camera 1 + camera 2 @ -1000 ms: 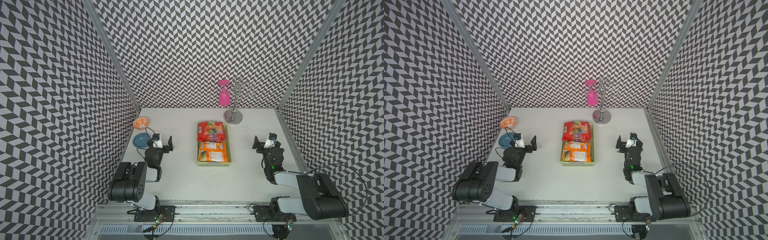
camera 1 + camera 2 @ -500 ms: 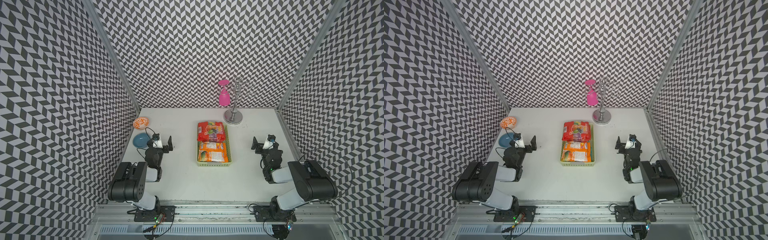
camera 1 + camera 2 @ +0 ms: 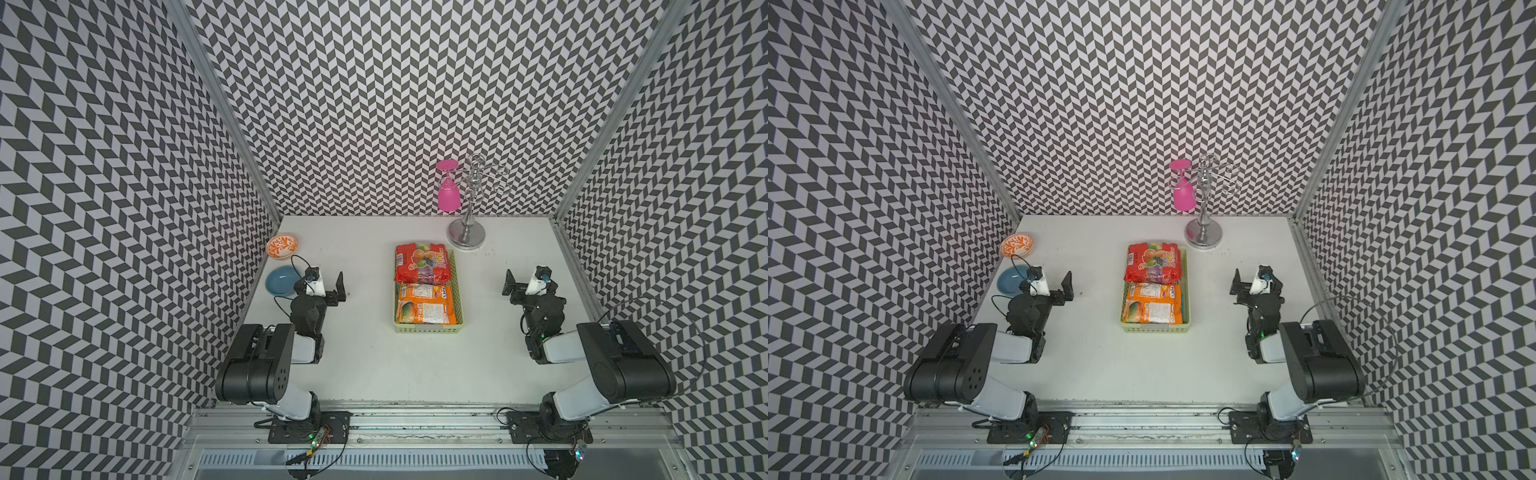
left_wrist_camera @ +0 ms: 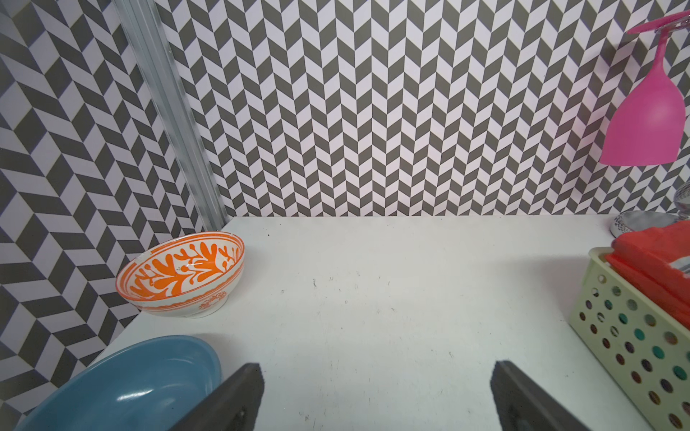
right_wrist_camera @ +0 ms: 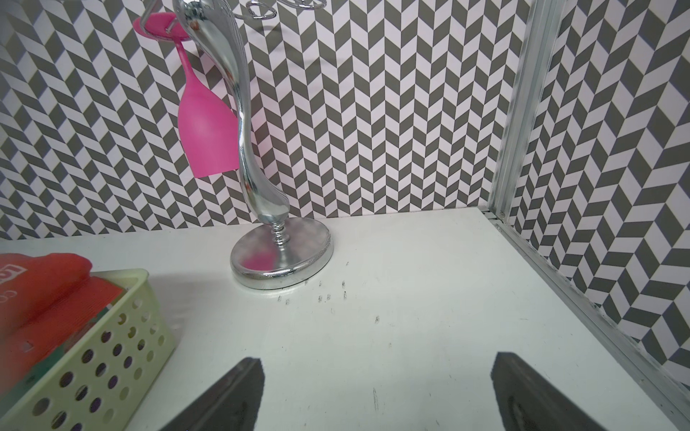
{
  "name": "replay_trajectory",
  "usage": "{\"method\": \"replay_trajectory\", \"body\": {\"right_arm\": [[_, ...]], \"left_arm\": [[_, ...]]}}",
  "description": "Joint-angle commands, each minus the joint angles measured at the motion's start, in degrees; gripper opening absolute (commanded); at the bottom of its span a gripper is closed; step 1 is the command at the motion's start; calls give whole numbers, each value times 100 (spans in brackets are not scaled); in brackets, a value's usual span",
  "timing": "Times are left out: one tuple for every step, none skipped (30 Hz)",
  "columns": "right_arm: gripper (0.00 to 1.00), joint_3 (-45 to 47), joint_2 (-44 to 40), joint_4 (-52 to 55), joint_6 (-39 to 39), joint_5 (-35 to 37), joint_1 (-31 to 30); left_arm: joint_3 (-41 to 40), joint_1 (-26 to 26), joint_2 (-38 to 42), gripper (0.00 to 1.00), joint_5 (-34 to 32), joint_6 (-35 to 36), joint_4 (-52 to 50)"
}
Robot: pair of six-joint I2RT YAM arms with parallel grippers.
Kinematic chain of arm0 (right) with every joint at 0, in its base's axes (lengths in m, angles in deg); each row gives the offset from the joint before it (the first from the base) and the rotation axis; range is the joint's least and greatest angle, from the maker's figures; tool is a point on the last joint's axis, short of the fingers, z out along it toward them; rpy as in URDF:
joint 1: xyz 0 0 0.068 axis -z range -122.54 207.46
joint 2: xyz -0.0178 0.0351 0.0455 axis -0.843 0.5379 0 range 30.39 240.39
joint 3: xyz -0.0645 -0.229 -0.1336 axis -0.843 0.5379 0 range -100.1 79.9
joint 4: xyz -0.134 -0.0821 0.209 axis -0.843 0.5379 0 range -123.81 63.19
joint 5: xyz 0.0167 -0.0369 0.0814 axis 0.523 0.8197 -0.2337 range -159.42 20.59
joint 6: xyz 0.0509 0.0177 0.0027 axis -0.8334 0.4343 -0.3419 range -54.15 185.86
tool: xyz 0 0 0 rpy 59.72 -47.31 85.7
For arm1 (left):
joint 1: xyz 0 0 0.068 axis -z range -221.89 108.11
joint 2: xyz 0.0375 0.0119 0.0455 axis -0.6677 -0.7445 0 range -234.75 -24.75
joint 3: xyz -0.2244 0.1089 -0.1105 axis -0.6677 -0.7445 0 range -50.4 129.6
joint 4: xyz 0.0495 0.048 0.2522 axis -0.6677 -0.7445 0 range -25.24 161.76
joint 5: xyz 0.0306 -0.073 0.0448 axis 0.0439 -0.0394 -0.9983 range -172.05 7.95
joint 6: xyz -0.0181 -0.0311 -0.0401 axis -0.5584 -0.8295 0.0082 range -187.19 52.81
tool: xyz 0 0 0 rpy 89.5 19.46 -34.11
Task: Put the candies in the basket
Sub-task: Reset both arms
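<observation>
White counter (image 3: 374,365): tucked right arm (image 3: 623,365) in. Left end effector (image 4: 377,395), right end effector (image 5: 377,392): wide open, empty. Between them, glossy red and orange candy bags (image 3: 424,291) in pale green perforated plastic basket (image 3: 428,329). Looks done.

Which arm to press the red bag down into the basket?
Right, marginally: left gripper and right gripper are both open, empty; right sits slightly nearer the basket holding the red bag.

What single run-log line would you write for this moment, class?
candies: piled in basket | left jaws: open, empty | right jaws: open, empty | task: looks complete
</observation>
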Motion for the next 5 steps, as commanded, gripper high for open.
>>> {"method": "replay_trajectory", "body": {"right_arm": [[99,-48,-35,-146,23,-49,14],[99,-52,-37,-144,25,-56,13],[99,-49,-44,-154,23,-55,13],[99,-42,-45,-153,23,-49,13],[99,-37,-49,-160,23,-57,14]], "left_arm": [[40,24,-35,99,-51,78,19],[44,26,-35,99,-51,78,20],[44,25,-32,99,-51,78,16],[44,26,-33,99,-53,78,14],[44,26,-30,99,-59,78,20]]}}
